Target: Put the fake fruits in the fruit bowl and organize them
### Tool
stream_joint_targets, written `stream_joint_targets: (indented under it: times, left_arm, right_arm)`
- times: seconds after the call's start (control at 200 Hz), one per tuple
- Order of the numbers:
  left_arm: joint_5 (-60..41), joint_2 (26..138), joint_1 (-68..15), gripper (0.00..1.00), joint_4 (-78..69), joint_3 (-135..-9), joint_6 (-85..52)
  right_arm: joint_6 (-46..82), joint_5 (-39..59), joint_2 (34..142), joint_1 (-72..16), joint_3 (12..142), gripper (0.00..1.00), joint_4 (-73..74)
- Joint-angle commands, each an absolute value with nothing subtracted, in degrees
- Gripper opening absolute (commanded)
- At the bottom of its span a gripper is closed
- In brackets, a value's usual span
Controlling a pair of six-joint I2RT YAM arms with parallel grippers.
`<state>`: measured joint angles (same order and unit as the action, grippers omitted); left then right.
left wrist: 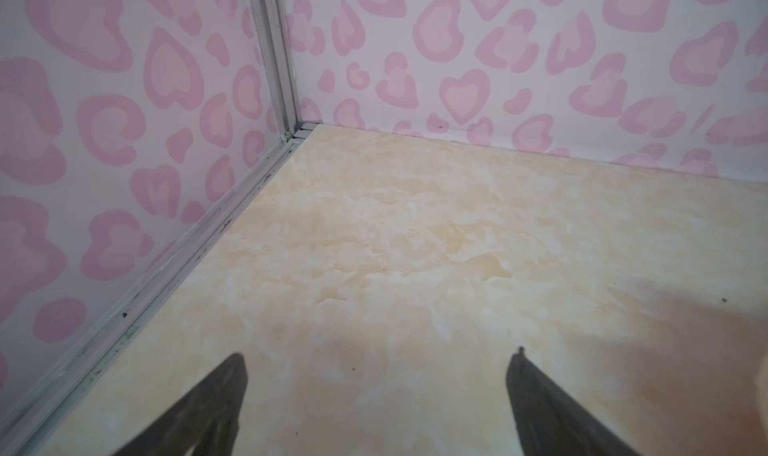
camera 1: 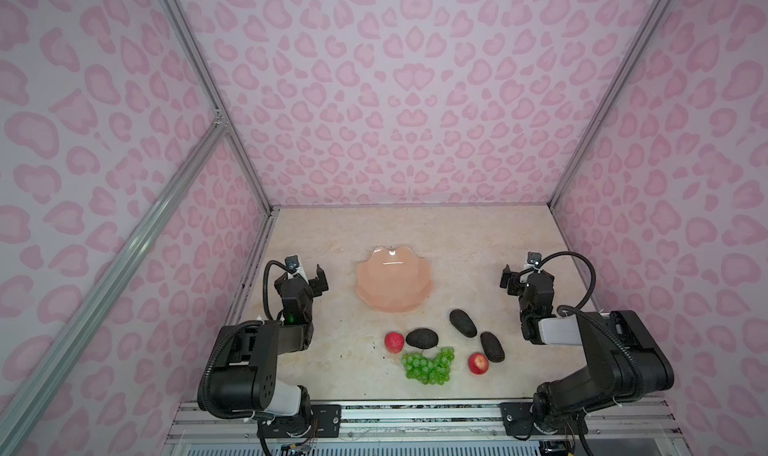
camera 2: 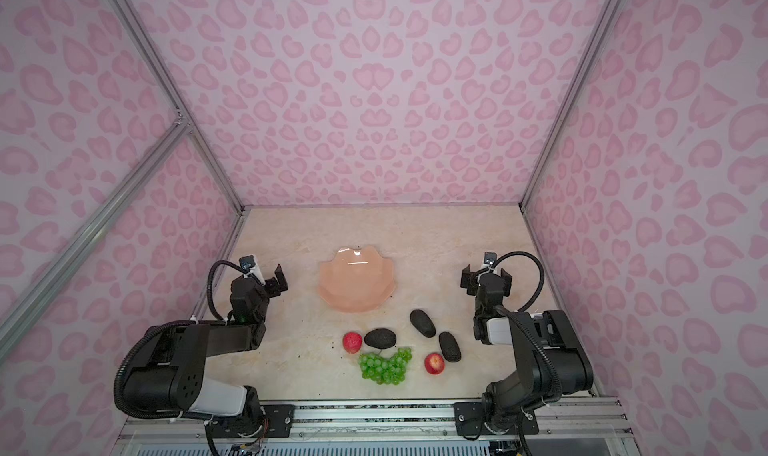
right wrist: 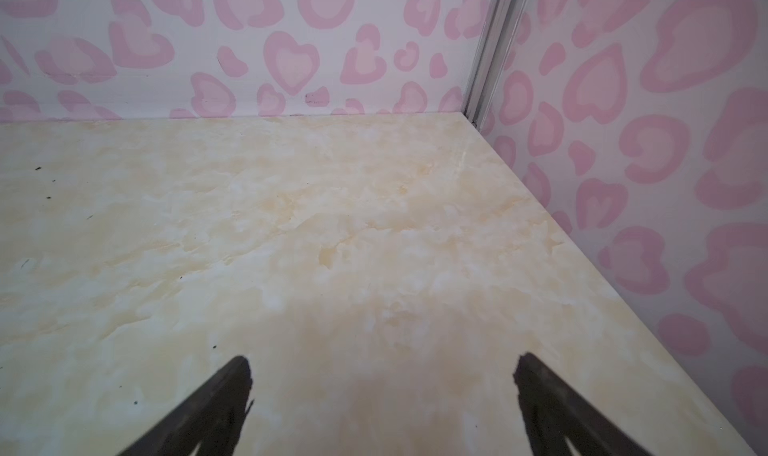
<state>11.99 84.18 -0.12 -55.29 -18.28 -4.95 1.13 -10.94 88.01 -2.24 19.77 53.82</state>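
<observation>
6 fake fruits lie on my marbled table [camera 1: 332,233], all of them outside the fruit bowl [camera 1: 392,281], which sits near the middle of the surface between my 2 arms, its wavy peach-pink rim glossy under the light. In both top views the fruits lie nearer my base than the bowl. The left apple [camera 1: 394,342] rests against the left avocado [camera 1: 422,338], seemingly touching it, and the grapes [camera 1: 430,366] sprawl just on the near side of that pair. The middle avocado [camera 1: 463,323] lies close to the bowl but apart from its rim. The right avocado [camera 1: 492,346] lies just beside it, with the right apple [camera 1: 478,363] just beside its near end. My left pincer [camera 1: 309,273] hangs to the left of the bowl, jaws spread wide and holding nothing. My right pincer [camera 1: 521,276] hangs well to the right, likewise spread and bare. From my left wrist I see my fingers [left wrist: 216,400] parted over bare table toward a wall corner [left wrist: 291,125]. My right wrist shows much the same, fingers [right wrist: 552,400] parted.
</observation>
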Motion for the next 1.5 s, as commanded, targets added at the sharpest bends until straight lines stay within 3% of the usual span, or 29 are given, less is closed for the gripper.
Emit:
stream_joint_targets:
  times: [0.0,1.285,1.415,1.495]
  left_arm:
    - [12.3,84.1,-0.2,0.98,-56.8,-18.4,-4.7]
    - [12.4,82.7,-0.2,0.98,-54.3,-19.6,-4.9]
    - [12.7,76.1,-0.1,0.98,-32.2,-30.2,-5.8]
    - [12.4,71.1,0.4,0.98,-24.6,-34.4,-9.9]
  right_arm:
    - [1.5,-11.2,88.0,-2.2,20.0,0.99,54.5]
    - [1.8,-13.9,87.3,-2.4,19.8,0.99,56.2]
    - [5.4,-20.3,76.8,-3.6,30.0,0.99,30.2]
    - [19.5,-17.0,71.7,-2.8,38.8,0.99,13.5]
